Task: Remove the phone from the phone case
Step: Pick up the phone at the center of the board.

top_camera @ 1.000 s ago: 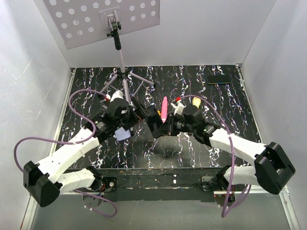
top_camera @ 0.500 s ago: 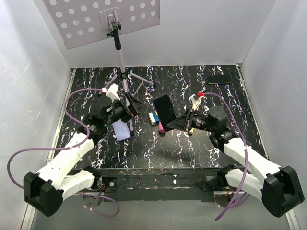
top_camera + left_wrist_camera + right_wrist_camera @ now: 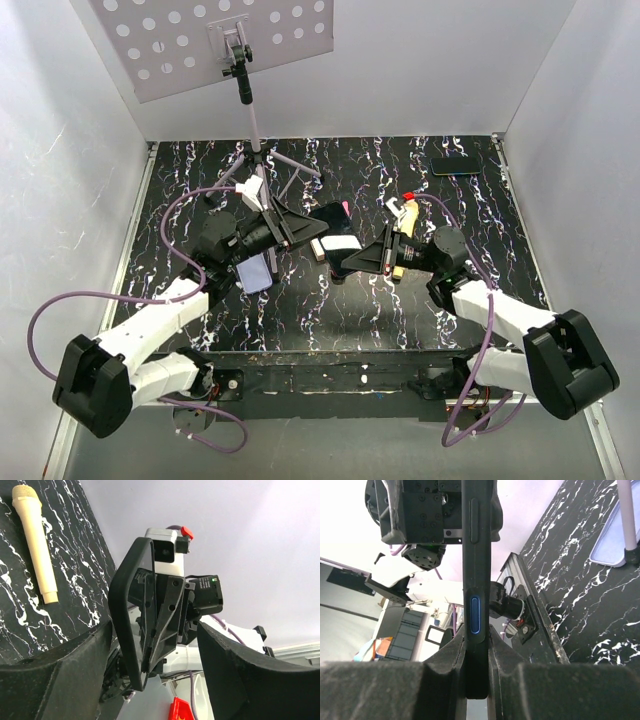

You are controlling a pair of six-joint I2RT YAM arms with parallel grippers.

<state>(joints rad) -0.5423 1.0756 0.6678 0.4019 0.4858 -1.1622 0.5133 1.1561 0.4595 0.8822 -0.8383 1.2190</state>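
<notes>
My right gripper is shut on the dark phone and holds it roughly flat above the table. In the right wrist view the phone stands edge-on, clamped at its lower end between my right gripper's pads. My left gripper is open, its jaws wide apart on either side of the phone's far end. The left wrist view shows the phone between the spread fingers of my left gripper, apart from both. The pale lavender case lies empty on the table below my left arm, and also shows in the right wrist view.
A tripod stands at the back left, its legs beside the case. A second dark phone lies at the back right. A beige microphone-shaped object lies on the table. White walls enclose three sides.
My left gripper has moved right and now straddles the phone's far end. My right gripper has tilted the phone over and lifted it. The case has stayed on the table.
</notes>
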